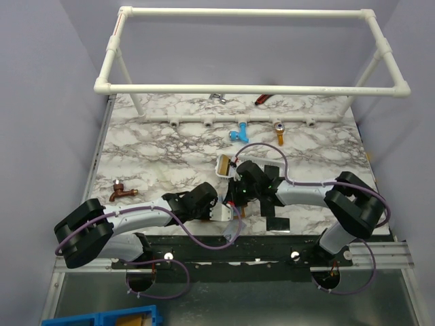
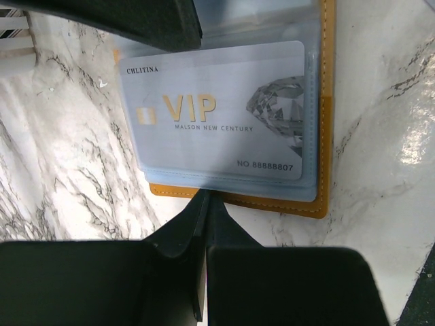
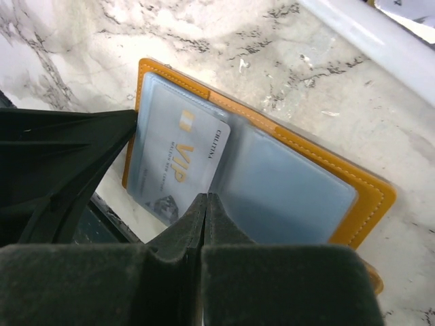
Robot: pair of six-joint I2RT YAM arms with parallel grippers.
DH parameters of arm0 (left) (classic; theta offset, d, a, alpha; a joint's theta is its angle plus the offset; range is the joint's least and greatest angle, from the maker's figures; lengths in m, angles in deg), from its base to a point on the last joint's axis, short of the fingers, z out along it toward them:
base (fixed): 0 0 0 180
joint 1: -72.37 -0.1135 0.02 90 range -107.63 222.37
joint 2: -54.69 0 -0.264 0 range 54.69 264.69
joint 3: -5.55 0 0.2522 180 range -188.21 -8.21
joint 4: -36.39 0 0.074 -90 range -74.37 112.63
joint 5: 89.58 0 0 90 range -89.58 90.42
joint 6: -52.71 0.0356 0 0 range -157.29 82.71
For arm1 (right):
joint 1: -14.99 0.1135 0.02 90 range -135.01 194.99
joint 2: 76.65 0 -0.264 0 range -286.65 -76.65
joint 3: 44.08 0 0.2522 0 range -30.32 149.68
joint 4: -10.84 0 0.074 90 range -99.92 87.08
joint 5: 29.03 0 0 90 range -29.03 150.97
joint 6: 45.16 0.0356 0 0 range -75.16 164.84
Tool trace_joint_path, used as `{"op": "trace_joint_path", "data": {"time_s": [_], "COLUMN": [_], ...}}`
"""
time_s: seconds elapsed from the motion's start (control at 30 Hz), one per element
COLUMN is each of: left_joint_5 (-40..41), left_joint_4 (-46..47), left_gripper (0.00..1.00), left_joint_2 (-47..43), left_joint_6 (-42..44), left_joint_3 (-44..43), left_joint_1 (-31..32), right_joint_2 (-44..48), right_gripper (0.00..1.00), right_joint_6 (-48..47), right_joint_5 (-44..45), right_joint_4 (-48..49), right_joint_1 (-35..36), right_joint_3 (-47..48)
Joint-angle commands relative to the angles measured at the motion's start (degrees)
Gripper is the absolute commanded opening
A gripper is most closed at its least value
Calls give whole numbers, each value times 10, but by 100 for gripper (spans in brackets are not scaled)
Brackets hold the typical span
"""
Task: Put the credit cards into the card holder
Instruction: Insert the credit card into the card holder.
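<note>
Card holder [image 3: 370, 197] lies open on marble counter [image 3: 285, 61], clear sleeves facing up. Silvery-white VIP card [image 2: 217, 115] sits inside one sleeve. Left gripper [image 2: 206, 204] clenched, tips at holder's edge; whether it pinches sleeve, cannot tell. Right gripper [image 3: 205, 204] clenched, tips over sleeves beside card, near fold.

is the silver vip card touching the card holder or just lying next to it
Touching. The left wrist view shows the silver VIP card tucked inside a clear sleeve of the open card holder, with plastic over its face.
</note>
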Motion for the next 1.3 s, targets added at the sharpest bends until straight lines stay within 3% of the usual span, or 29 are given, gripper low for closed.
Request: {"op": "trace_joint_path", "data": {"time_s": [0.0, 0.3, 0.67, 0.7, 0.83, 0.9, 1.1, 1.27], "left_joint_5": [-19, -25, -33, -33, -28, -36, -89, -137], "left_joint_4": [8, 13, 13, 12, 4, -10, -60, -81], "left_gripper": [0, 0, 0, 0, 0, 0, 0, 0], "left_joint_2": [8, 20, 29, 27, 0, -14, -38, -37], "left_joint_6": [5, 7, 5, 6, 11, 7, -8, -15], "left_joint_3": [-1, -12, -29, -30, -17, -19, -49, -71], "left_joint_1": [3, 3, 3, 3, -3, -14, -60, -84], "right_joint_2": [-8, -45, -81, -78, -21, 15, 122, 173], "right_gripper": [1, 1, 1, 3, 37, 46, 63, 69], "right_joint_6": [-2, 2, 4, 6, 10, 12, 15, 31], "right_joint_5": [0, -39, -34, -27, 21, 23, 41, 64], "right_joint_4": [4, 37, 0, -9, -47, -53, -89, -103], "right_joint_1": [-4, -4, 29, 29, 17, 3, -20, -20], "right_joint_3": [-11, 15, 83, 82, 62, 45, 11, -47]}}
